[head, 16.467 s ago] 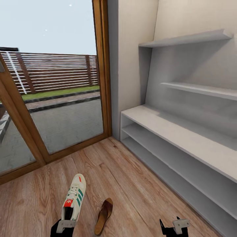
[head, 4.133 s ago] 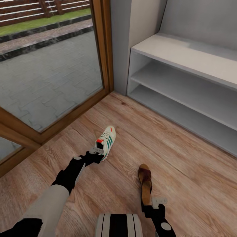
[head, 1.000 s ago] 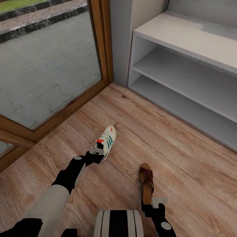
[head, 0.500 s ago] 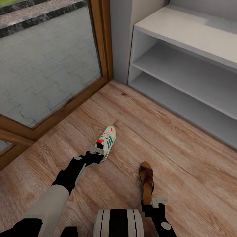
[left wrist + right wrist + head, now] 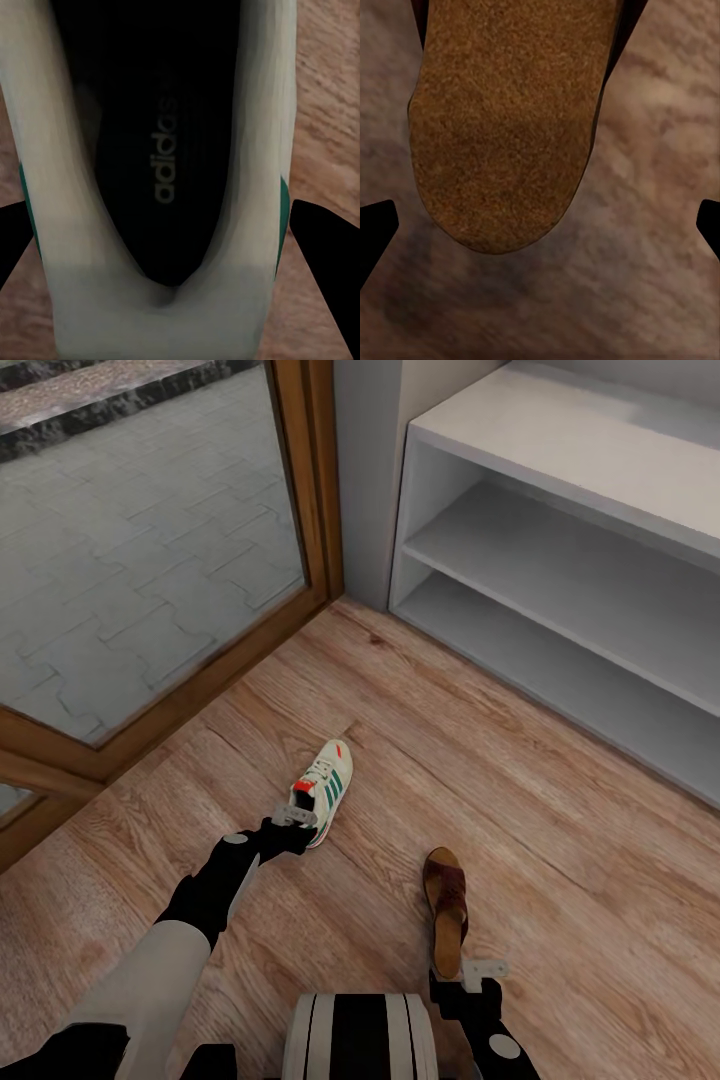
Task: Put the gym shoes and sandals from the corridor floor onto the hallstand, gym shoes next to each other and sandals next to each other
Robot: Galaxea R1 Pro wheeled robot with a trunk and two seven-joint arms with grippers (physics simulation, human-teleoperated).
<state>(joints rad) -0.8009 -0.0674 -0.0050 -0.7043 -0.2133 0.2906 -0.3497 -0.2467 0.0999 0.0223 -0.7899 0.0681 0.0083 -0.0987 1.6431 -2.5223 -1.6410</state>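
Observation:
One gym shoe, cream with green stripes and red patches, is held above the corridor floor. My left gripper is at its heel. In the left wrist view the heel of the gym shoe sits between the black fingertips, and the left gripper is closed on it. One brown sandal lies nearer to me. My right gripper hangs open just behind its heel. The right wrist view has the sandal's tan insole above the open right gripper. The white hallstand stands at the right.
A glass door in a wooden frame closes off the left side, meeting a grey wall corner beside the hallstand. My trunk sits at the lower middle. Bare floor stretches between the shoes and the hallstand.
The head view has shifted a little, so the hallstand and door sit differently in the picture. Both arms, the gym shoe and the sandal keep their places.

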